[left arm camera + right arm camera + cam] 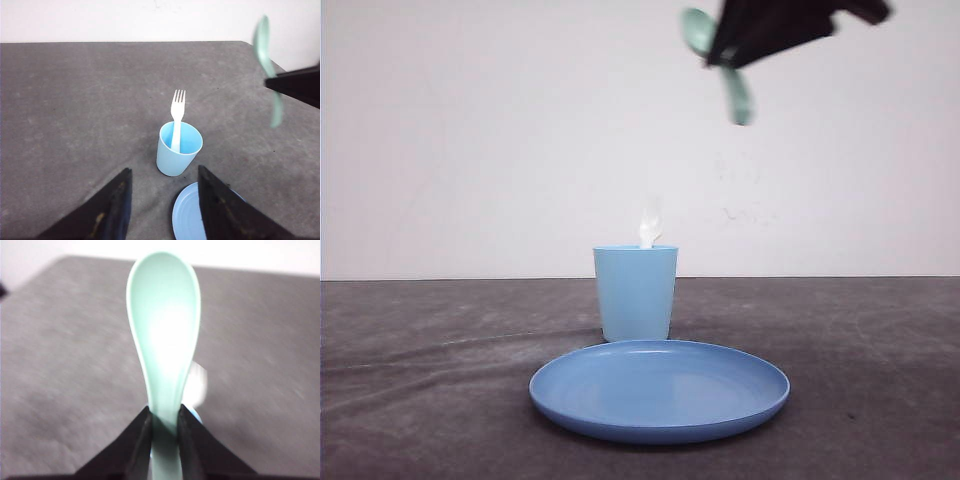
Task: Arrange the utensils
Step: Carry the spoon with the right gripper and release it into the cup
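Right gripper (164, 432): clamped on the mint-green spoon (164, 335), its dark fingers (137, 440) pressing the handle from both sides just below the bowl; in the front view this gripper (725, 55) hangs high in the air, well above the table (420, 350).
Spoon: held off the table, bowl sticking out past the fingertips on one side and the handle end (740, 100) hanging out below on the other; tilted in the front view, nearly upright in the left wrist view (267, 70).
Left gripper (162, 200): jaws spread apart with nothing between them, hovering above the table.
Fork (177, 117): white, standing in the light blue cup (179, 150), tines up, handle leaning on the inner wall; ahead of the left gripper's fingertips and well below the right gripper.
Cup: upright on the table, below the right gripper and off to one side of it in the front view (636, 293).
Plate (660, 390): round, blue, flat on the table just beside the cup; its rim (182, 217) lies far below the left gripper's fingers.
Table: dark grey cloth surface against a pale wall.
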Robot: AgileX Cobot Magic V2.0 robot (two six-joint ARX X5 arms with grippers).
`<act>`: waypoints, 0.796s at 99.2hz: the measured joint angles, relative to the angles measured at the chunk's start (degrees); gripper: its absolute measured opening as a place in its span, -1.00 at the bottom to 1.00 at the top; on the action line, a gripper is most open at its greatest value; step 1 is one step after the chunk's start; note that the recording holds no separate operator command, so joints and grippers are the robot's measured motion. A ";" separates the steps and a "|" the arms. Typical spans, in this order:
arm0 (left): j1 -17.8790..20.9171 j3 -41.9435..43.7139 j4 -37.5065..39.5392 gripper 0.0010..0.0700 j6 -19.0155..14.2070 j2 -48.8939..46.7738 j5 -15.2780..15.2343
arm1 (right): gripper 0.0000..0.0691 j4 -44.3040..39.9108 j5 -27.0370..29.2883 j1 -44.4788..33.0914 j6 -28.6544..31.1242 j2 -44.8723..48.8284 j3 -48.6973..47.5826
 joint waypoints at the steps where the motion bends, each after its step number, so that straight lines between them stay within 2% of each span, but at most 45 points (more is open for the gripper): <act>1: 0.00 0.00 0.00 -0.34 0.00 0.00 0.00 | -0.82 0.72 -0.02 0.20 -0.20 0.37 0.00; 36: 0.00 0.00 -0.02 -0.34 -0.15 0.00 0.00 | -0.82 17.73 -0.13 2.32 -5.64 15.96 0.00; 79: 0.00 0.00 -2.64 -0.34 -0.15 0.00 0.00 | -0.82 23.98 3.04 1.42 -6.47 26.80 0.00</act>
